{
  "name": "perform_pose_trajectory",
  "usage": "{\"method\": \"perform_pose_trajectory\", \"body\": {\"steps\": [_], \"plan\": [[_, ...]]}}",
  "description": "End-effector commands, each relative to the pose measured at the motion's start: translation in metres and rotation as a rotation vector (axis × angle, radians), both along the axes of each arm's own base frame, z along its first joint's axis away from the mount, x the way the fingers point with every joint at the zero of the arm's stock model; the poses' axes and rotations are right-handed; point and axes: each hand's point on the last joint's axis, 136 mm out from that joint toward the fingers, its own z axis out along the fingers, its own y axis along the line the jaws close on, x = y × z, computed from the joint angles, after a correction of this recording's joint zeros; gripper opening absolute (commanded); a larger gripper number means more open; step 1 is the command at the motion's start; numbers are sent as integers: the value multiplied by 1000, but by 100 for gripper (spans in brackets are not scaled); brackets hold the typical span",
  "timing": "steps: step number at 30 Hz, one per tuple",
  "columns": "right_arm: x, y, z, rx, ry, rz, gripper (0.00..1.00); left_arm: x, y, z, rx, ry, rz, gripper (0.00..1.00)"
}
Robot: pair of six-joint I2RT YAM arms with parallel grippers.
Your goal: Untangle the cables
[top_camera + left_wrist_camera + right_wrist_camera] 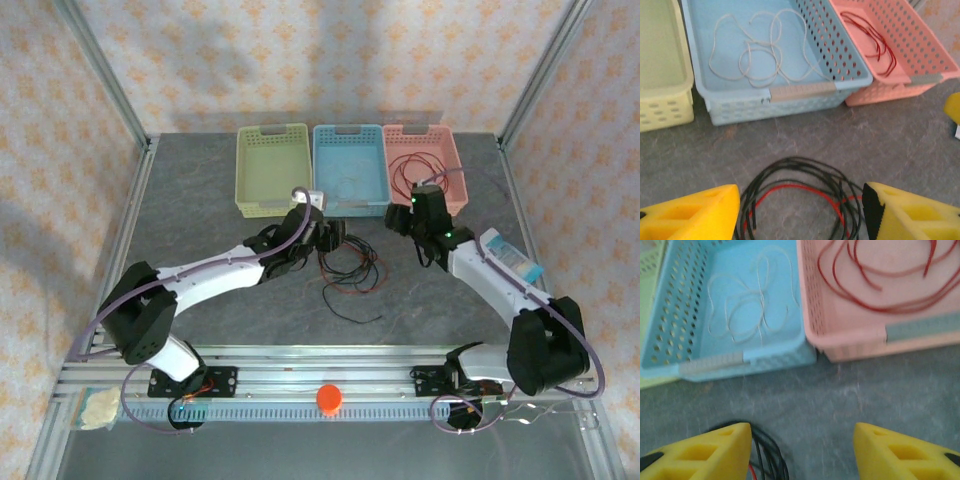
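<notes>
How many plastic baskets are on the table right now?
3, in a row along the far side of the table: a yellow-green basket on the left, a blue basket in the middle, a pink basket on the right. None looks hidden.

1. Back wall (330, 60), top of frame: cream paper with a repeating orange floral motif. Same paper on left wall (50, 200) and right wall (605, 150).
2. 2 grey metal posts (100, 70) slant in from the upper corners to the table's far corners.
3. Table (200, 200): dark grey, mottled like stone, matt.
4. Slotted aluminium rails (300, 362) cross the lower frame along the near edge.
5. Light soft, diffuse. Broad dim shadow (40, 230) on left wall, middle left.
</notes>
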Motion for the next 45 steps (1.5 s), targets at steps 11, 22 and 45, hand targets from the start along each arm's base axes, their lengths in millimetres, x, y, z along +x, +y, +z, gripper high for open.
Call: {"method": "perform_pose_trajectory", "body": {"steps": [11, 22, 45], "plan": [[-65, 39, -56, 231, 233, -124, 53, -64, -24, -35, -122, 51, -98, 68], [-62, 63, -75, 275, 308, -74, 54, -67, -22, -48, -117, 68, -83, 68], [-66, 59, -29, 281, 159, -22, 0, -33, -4, -59, -19, 55, 76, 67]]}}
